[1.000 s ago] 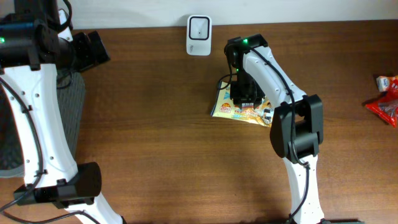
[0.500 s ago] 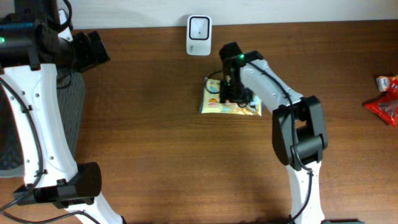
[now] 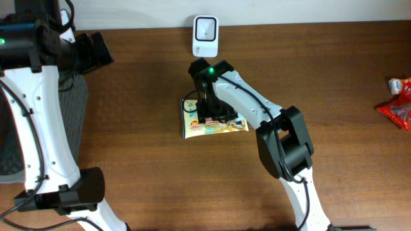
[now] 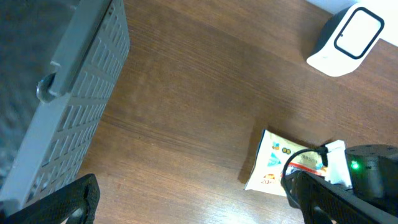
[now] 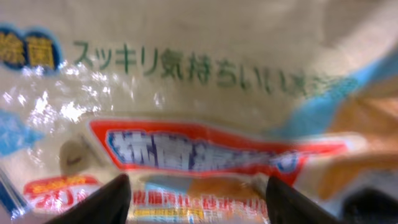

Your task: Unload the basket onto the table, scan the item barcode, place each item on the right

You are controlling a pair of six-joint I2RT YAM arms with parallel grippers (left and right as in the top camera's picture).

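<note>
The item, a flat white and orange packet of sanitizing wipes, lies on the brown table just in front of the white barcode scanner (image 3: pixel 205 27). My right gripper (image 3: pixel 217 110) is directly over the packet, pointing down. In the right wrist view the packet (image 5: pixel 199 93) fills the frame, and the right gripper (image 5: pixel 199 202) has its jaws spread wide over the printed face, open. No barcode shows. My left gripper (image 4: pixel 199 205) is open at the far left, well away from the packet (image 4: pixel 273 163) and the scanner (image 4: pixel 348 37).
A grey slatted basket (image 3: pixel 74 122) sits at the table's left edge, under the left arm. Red snack packets (image 3: pixel 398 102) lie at the far right edge. The wall runs just behind the scanner.
The right arm has swept left and toward the front, and the packet has moved with it. Its jaws have spread wider. The left arm has not moved.
</note>
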